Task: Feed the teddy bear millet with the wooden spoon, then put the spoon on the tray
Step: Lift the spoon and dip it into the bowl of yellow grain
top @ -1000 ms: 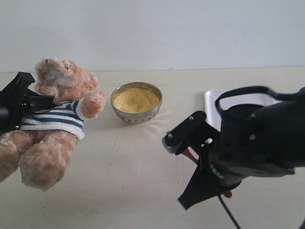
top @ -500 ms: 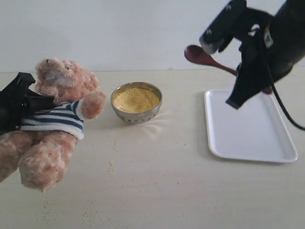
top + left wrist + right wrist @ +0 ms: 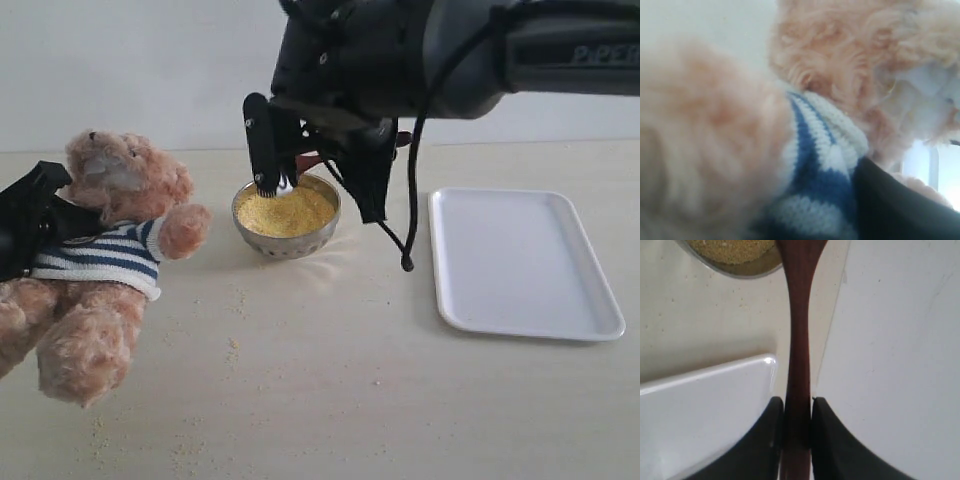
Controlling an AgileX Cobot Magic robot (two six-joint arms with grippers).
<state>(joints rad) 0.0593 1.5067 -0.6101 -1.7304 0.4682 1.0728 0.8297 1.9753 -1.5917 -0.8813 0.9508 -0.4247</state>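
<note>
The right arm [image 3: 420, 55] fills the top of the exterior view and hides most of the right claw [image 3: 798, 412]. The wrist view shows its two dark fingers pressed together on the handle of the wooden spoon [image 3: 799, 330].

The teddy bear [image 3: 110, 250] leans well off to the far side of that claw. One of its legs is cut off at the frame edge. The left claw [image 3: 30, 220] is closed on its upper body, with only one dark finger [image 3: 895, 210] showing against the striped shirt; the other is lost in fur.

The tray [image 3: 520, 260] lies beside the right claw, on the side away from the bear.

The metal bowl [image 3: 290, 243] of millet [image 3: 285, 212] sits just below and ahead of the right claw's fingertips. The spoon's handle runs out from the claw over the bowl's rim. Its scoop is cut off in the wrist view and hidden by the arm in the exterior view, so whether it touches the millet cannot be told.

Loose grains [image 3: 235, 350] dot the table.
</note>
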